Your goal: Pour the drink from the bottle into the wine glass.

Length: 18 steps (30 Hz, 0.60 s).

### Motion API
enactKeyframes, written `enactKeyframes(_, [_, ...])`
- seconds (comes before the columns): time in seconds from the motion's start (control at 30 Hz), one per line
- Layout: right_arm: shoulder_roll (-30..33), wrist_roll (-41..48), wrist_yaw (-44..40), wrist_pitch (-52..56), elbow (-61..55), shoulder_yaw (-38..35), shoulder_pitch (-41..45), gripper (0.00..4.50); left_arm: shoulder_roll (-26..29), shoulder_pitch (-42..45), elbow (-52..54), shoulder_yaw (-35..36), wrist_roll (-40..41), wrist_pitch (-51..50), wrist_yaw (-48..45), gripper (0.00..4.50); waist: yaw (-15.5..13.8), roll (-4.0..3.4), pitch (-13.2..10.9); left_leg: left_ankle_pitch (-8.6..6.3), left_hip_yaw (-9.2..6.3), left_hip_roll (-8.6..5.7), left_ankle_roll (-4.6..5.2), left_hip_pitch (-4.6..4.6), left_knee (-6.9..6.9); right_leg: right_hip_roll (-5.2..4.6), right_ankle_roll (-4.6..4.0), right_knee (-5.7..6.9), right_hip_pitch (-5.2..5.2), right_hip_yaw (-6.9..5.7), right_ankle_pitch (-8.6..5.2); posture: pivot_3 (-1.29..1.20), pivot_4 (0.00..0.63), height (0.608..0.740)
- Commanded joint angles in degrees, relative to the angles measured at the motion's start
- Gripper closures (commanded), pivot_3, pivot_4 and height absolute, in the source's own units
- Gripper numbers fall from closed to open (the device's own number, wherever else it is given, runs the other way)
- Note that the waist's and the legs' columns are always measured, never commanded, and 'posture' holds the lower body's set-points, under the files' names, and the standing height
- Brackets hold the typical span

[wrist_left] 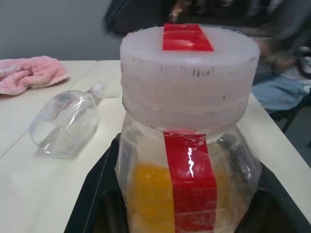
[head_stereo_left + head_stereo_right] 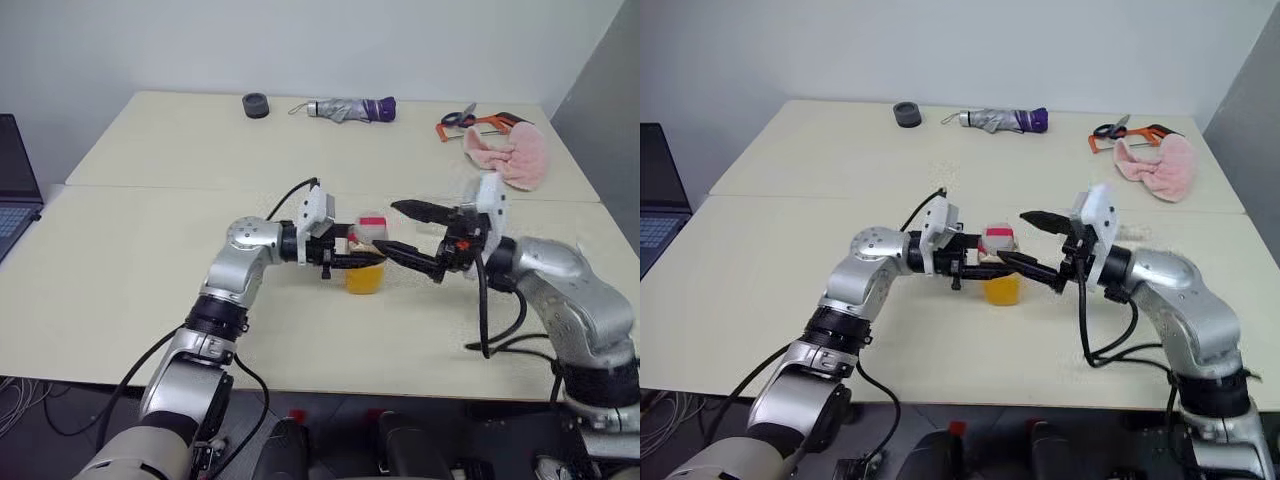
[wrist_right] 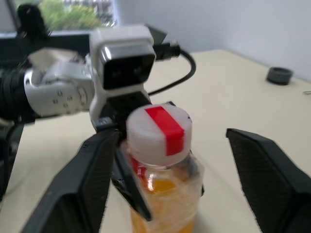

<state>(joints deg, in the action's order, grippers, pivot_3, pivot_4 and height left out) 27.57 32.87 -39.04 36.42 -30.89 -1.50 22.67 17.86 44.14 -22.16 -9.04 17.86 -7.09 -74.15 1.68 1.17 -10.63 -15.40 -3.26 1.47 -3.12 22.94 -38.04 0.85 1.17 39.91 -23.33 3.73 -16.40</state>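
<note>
The bottle (image 2: pixel 365 275) stands upright over the middle of the table, orange drink (image 1: pixel 150 194) in its lower half. Its white cap (image 3: pixel 158 131) with the red strip is on. My left gripper (image 2: pixel 362 262) reaches in from the left and is shut on the bottle's body just below the neck. From the right comes my right gripper (image 2: pixel 388 226), open, with one finger (image 3: pixel 82 184) on each side of the cap and neither touching it. The wine glass (image 1: pixel 63 124) appears to lie on its side on the table beyond the bottle.
Along the far side of the table lie a black tape roll (image 2: pixel 256 105), a folded grey-and-purple umbrella (image 2: pixel 350 109), an orange-handled tool (image 2: pixel 470 122) and a pink towel (image 2: pixel 510 155). A laptop (image 2: pixel 15 190) sits at the left edge.
</note>
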Motion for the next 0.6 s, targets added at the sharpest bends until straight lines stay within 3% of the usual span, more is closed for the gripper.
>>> enactKeyframes(0.03, [-3.03, -5.02, 11.07, 1.04, -9.7, 3.01, -3.17, 0.6, -0.78, 1.52, 0.77, 0.64, 0.5, 0.91, 0.34, 2.63, 0.15, 0.0, 0.0, 0.0, 0.0, -0.01, 0.0, -0.01, 0.0, 0.05, 0.01, 0.01, 0.0, 0.0, 0.0, 0.0, 0.15, 0.74])
enactKeyframes(0.13, [-7.57, -12.05, 20.28, 1.62, -11.52, 8.48, -3.66, 0.6, -1.17, 2.32, -0.57, 0.62, 0.1, 1.39, 0.24, 2.63, 0.42, 0.0, 0.0, 0.01, 0.04, -0.04, -0.02, -0.08, -0.03, 0.14, 0.01, 0.07, 0.0, 0.03, -0.01, 0.0, 0.15, 0.74])
enactKeyframes(0.3, [-12.13, -19.42, 28.05, 1.43, -10.27, 12.02, -2.95, 0.6, -2.0, 3.76, -3.06, 0.4, -0.65, 2.62, -0.21, 2.63, 0.33, 0.0, 0.0, 0.03, 0.03, -0.01, -0.05, -0.08, -0.03, 0.22, 0.02, 0.07, 0.0, 0.03, -0.01, 0.0, 0.15, 0.74])
enactKeyframes(0.6, [-14.8, -22.36, 29.51, 2.47, -9.6, 14.76, -3.52, 0.6, -2.86, 4.54, -5.0, 0.48, -1.61, 4.47, -0.82, 2.63, 0.22, 0.0, 0.0, 0.03, 0.04, -0.03, -0.05, -0.05, 0.01, 0.18, 0.0, 0.01, -0.01, 0.02, 0.0, 0.0, 0.15, 0.74])
